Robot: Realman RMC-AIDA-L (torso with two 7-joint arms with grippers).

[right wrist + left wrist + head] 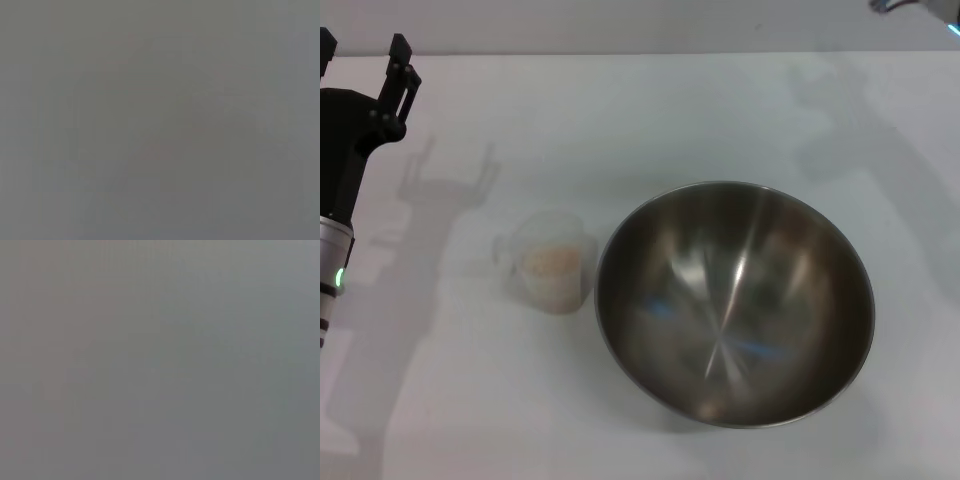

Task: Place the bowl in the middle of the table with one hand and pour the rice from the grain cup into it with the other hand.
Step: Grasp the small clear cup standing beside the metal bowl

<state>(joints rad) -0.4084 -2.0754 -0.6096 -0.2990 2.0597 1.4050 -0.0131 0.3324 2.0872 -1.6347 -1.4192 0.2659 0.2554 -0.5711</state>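
Note:
The large steel bowl [734, 305] stands upright on the white table [650, 110], right of centre, and its inside holds nothing. Just left of it, almost touching its rim, stands the small clear grain cup [552, 262] with its handle pointing left. Beige rice [553, 262] fills the lower part of the cup. My left gripper [362, 58] hovers open at the far left, well behind and to the left of the cup, with nothing between its fingers [400, 70]. Only a sliver of the right arm [895, 5] shows at the top right corner. Both wrist views show plain grey.
The left arm's silver-and-black body [334, 230] with its green light runs down the left edge. Its shadow falls across the table left of the cup. The table's far edge [620, 53] meets a pale wall at the top.

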